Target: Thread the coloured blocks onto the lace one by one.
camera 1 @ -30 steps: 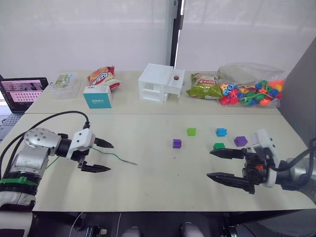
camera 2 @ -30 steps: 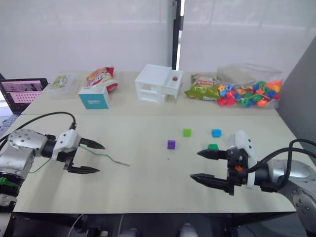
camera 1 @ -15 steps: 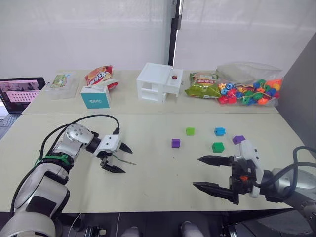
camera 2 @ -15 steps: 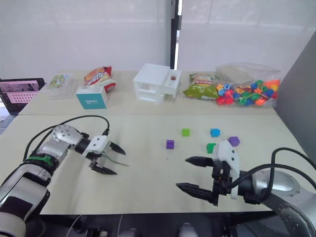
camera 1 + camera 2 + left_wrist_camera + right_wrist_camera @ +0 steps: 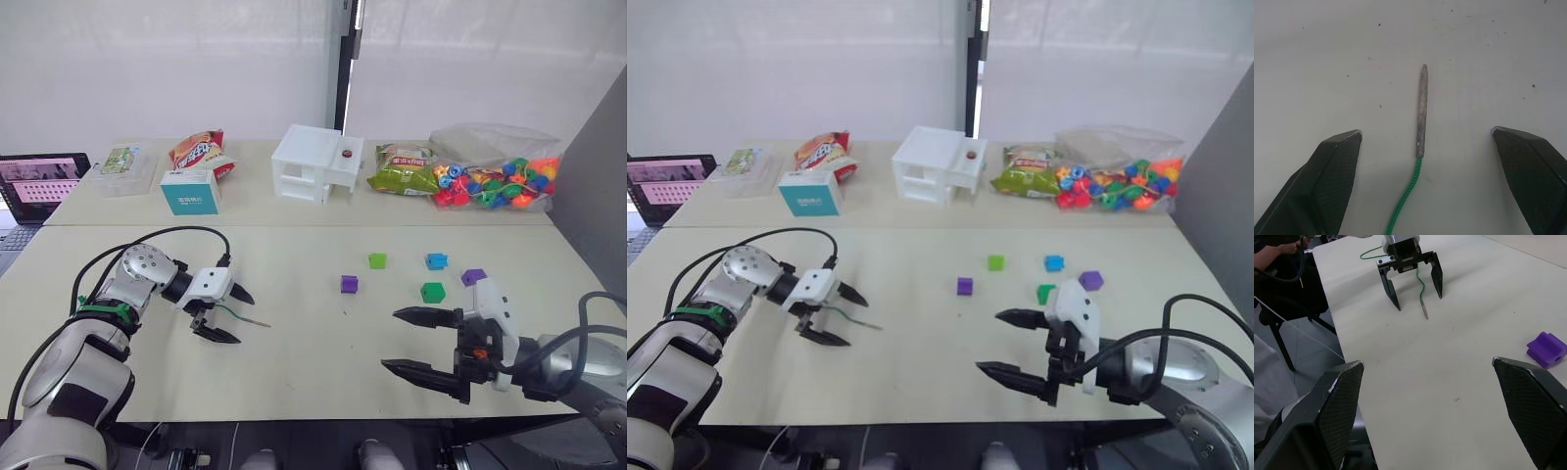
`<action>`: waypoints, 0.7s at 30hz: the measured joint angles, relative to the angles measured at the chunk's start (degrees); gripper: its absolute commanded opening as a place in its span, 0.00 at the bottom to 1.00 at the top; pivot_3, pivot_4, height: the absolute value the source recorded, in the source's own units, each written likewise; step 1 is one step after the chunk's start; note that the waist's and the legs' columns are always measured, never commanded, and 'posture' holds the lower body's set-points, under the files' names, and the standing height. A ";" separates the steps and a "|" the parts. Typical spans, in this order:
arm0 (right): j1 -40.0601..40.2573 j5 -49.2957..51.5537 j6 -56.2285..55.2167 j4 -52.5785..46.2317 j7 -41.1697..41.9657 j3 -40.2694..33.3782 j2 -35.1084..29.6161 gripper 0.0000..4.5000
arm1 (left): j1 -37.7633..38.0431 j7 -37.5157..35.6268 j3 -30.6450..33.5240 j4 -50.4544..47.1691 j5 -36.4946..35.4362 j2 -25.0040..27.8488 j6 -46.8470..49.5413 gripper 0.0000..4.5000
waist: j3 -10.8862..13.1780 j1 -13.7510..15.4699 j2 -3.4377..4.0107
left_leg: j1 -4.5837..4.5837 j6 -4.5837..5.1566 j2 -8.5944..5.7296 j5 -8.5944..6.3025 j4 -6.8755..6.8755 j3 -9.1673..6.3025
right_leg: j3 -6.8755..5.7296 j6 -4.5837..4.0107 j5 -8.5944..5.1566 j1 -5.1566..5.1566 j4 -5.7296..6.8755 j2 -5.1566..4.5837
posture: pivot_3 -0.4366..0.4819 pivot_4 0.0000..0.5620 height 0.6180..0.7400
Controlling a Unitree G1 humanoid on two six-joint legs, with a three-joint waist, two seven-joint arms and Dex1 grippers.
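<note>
Reaching low over the table, the left gripper has its 2 black fingers spread wide apart, and it holds nothing. Between those fingers lies the lace, flat on the table. Its stiff grey tip points away from the gripper, and the green cord runs back under the gripper. In the left wrist view, neither finger touches the lace.

On the other side, the right gripper is wide open too, with nothing in it. It hangs well above the near part of the table, well apart from the left gripper.

A little way past the right gripper sit the coloured blocks. The dark green block is nearest to it. Just beside that one is a purple block. The blue block and the light green block sit a bit farther back. The other purple block sits more to the middle of the table, between the 2 grippers. All 5 blocks lie apart from each other, and none is on the lace.

At the far side of the table there is a white box, a teal box, snack bags and a clear bag of bright beads. A laptop sits at the far left
</note>
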 measured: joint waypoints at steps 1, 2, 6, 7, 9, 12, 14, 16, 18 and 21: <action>-0.14 -0.16 -0.08 0.23 0.05 0.11 -0.05 0.99 | 0.08 0.00 0.03 0.21 -0.08 0.00 -0.43 1.00 | 0.00 0.01 0.00 | 0.00 0.00 0.00 0.00 0.00 0.00 | 0.00 0.00 0.00 0.00 0.00 0.00 | 0.48 0.27 1.00; -0.20 -0.26 -0.18 0.50 0.11 0.15 -0.19 0.99 | 0.13 0.00 0.05 0.44 -0.25 0.00 -0.76 1.00 | 0.00 0.04 0.00 | 0.00 0.00 0.00 0.00 0.00 0.00 | 0.00 0.00 0.00 0.00 0.00 0.00 | 0.48 0.27 1.00; -0.21 -0.70 -0.34 0.78 0.30 0.16 -0.78 1.00 | 0.15 -0.02 0.15 1.17 -0.22 0.00 -1.70 0.76 | 0.00 0.07 0.00 | 0.03 0.00 0.00 0.00 0.00 0.00 | 0.00 0.00 0.00 0.02 0.01 0.00 | 0.48 0.27 1.00; -0.21 -0.81 -0.38 0.83 0.42 0.16 -0.79 1.00 | 0.15 -0.02 0.13 1.46 -0.16 0.00 -1.93 0.66 | -0.01 0.10 0.01 | 0.06 0.00 0.00 0.00 0.00 0.00 | 0.00 0.00 0.00 0.04 0.01 0.00 | 0.48 0.27 1.00; -0.21 -1.18 -0.47 0.89 0.64 0.16 -0.80 1.00 | 0.15 -0.02 0.11 1.67 -0.12 0.00 -2.05 0.54 | -0.01 0.11 0.01 | 0.08 0.00 0.00 0.00 0.02 0.00 | 0.01 0.00 0.00 0.06 0.01 0.00 | 0.48 0.27 1.00; -0.37 -1.44 -0.52 1.27 0.91 0.31 -0.80 1.00 | 0.15 -0.02 0.15 1.95 -0.11 0.00 -2.18 0.32 | -0.01 0.25 0.00 | 0.08 0.00 0.00 0.01 0.07 0.00 | 0.01 0.00 0.00 0.08 0.01 0.00 | 0.48 0.27 1.00; -0.45 -1.81 -0.54 1.42 0.91 0.57 -0.80 1.00 | 0.13 0.09 0.55 2.29 0.20 -0.05 -2.55 0.18 | -0.01 0.21 0.00 | 0.08 0.00 0.00 0.00 0.07 0.00 | 0.01 0.00 0.00 0.08 0.02 0.00 | 0.48 0.27 1.00; -0.61 -1.92 -0.56 1.47 0.90 0.94 -0.80 1.00 | 0.11 0.31 1.25 2.69 0.61 -0.17 -2.73 0.01 | -0.01 0.18 0.01 | 0.08 0.00 0.00 0.00 0.07 0.00 | 0.01 0.00 0.00 0.06 0.03 0.00 | 0.48 0.27 1.00; -0.65 -2.01 -0.57 1.47 0.87 1.01 -0.80 1.00 | 0.10 0.22 2.06 2.90 0.84 -0.53 -2.21 0.01 | -0.01 0.18 0.01 | 0.07 0.01 0.00 0.00 0.07 0.00 | 0.01 0.00 0.00 0.06 0.03 0.00 | 0.48 0.27 1.00; -0.65 -2.33 -0.59 1.46 0.80 1.53 -0.80 1.00 | 0.29 0.21 2.85 2.70 0.87 -1.11 -0.97 0.01 | -0.01 0.26 0.01 | 0.06 0.01 0.00 0.00 0.07 0.00 | 0.01 0.00 0.00 0.06 0.02 0.00 | 0.48 0.27 1.00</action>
